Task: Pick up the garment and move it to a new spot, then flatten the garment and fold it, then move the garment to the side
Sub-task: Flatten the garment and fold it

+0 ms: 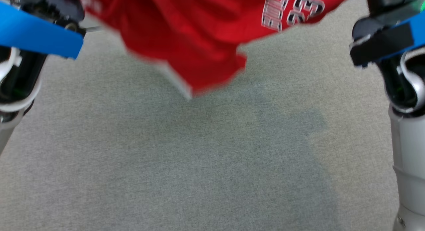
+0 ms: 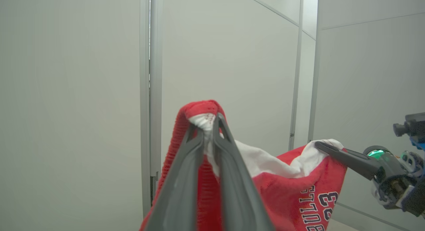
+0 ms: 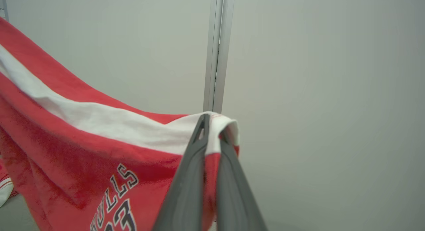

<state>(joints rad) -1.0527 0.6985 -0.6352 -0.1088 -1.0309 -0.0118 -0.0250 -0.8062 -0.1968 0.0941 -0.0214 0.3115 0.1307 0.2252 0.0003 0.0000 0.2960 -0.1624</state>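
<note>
The garment (image 1: 199,35) is a red jersey, held up in the air between both hands and stretched along its top edge. In the head view it hangs across the top, blurred, with its lowest corner drooping toward the middle. White lettering (image 1: 292,10) with dark outlines sits near its right end. A faint shadow lies on the grey surface (image 1: 212,164) below it. Whether the corner touches that surface I cannot tell.

In the left wrist view the garment (image 2: 289,188) sags between two pinched corners. A white band (image 2: 265,163) runs along its upper edge, and the lettering (image 2: 315,207) reads "BULLS 23". The left hand (image 2: 207,123) is clenched on one bunched corner, with red and white cloth squeezed between its fingertips. Off to the side, the right hand (image 2: 320,146) grips the other corner by the white band.

In the right wrist view the right hand (image 3: 214,128) is clamped tight on the garment (image 3: 66,151), and the white band (image 3: 109,123) folds over its fingertips. The cloth slopes away up and to that view's left.

In the head view the left arm (image 1: 33,38) stands at the left edge and the right arm (image 1: 391,41) at the right, both with blue parts. Behind the garment, in both wrist views, is a pale wall (image 3: 315,91) with an upright metal strip (image 3: 215,51).
</note>
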